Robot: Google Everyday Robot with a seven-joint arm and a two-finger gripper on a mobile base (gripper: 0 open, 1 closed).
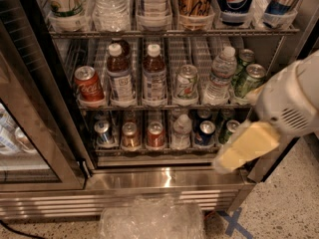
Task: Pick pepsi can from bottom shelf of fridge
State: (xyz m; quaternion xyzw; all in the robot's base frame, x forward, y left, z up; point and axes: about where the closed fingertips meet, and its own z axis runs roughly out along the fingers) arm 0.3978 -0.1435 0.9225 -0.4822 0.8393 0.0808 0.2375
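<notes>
The pepsi can [205,132], dark navy with a silver top, stands on the bottom shelf [149,152] of the fridge [164,180], second lane from the right. A clear water bottle [182,131] is to its left and a green can [228,130] to its right. My gripper [240,152], pale yellow on a white arm, reaches in from the right. It hangs in front of the fridge's lower right corner, just right of and below the pepsi can, not touching it.
The bottom shelf also holds a paler blue can [103,132], a copper can [130,135] and a red can [155,134]. The rack above holds a Coca-Cola can [88,85], tea bottles and green cans. The glass door [30,133] at left is shut. A crumpled plastic bag [152,218] lies on the floor.
</notes>
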